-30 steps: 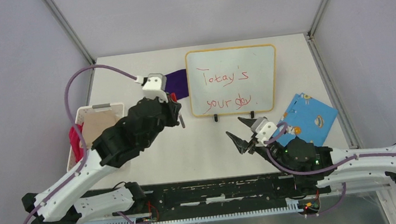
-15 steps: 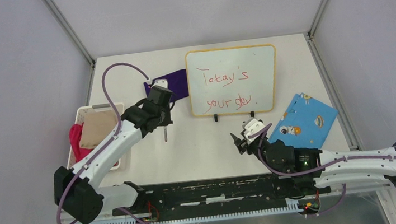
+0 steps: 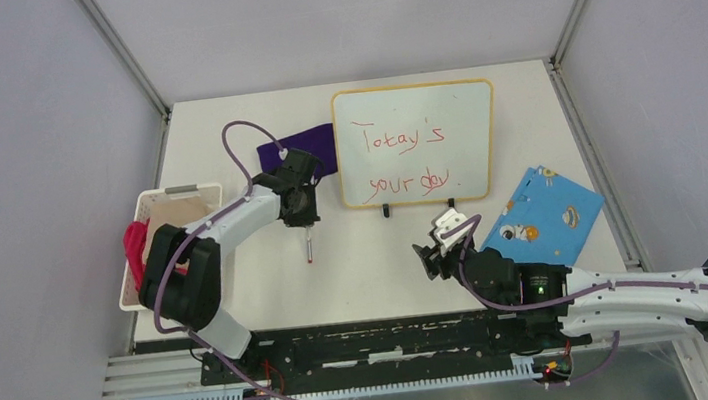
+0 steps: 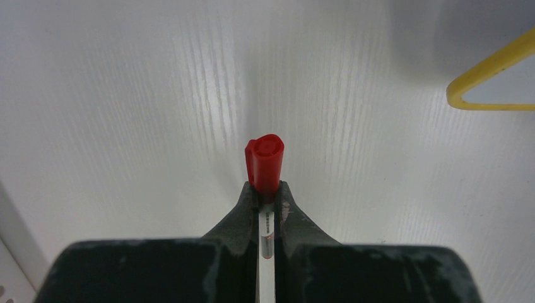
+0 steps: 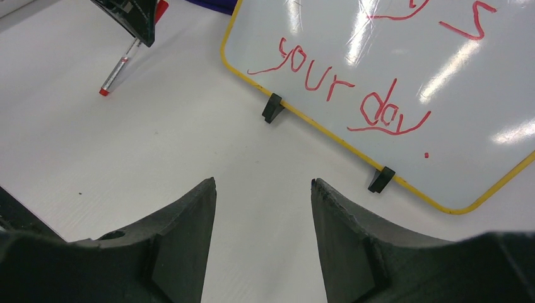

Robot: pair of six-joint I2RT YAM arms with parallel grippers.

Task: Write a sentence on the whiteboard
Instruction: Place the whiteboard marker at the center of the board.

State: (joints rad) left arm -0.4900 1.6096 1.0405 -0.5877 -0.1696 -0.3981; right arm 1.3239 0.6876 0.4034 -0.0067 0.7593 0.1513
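The whiteboard (image 3: 417, 142) stands at the back middle of the table on two black feet. The sentence (image 3: 408, 162) is in red on two lines, "Today's your day." My left gripper (image 3: 302, 214) is just left of the board's lower left corner. It is shut on a marker (image 3: 309, 247) with a red cap (image 4: 264, 159), held low over the table. In the left wrist view the gripper (image 4: 267, 188) clamps the marker just behind the cap. My right gripper (image 3: 434, 256) is open and empty on the near side of the board. Its view shows the gripper (image 5: 264, 183), the board (image 5: 391, 76) and the marker (image 5: 118, 71).
A white basket (image 3: 173, 193) holding pink and tan cloths sits at the left. A purple cloth (image 3: 313, 142) lies beside the board's left edge. A blue patterned sheet (image 3: 545, 213) lies at the right. The board's yellow corner (image 4: 489, 69) shows in the left wrist view.
My left arm has stretched out and dropped low, carrying the marker down toward the table. My right arm has also lowered, and its open gripper has shifted slightly toward the near edge.
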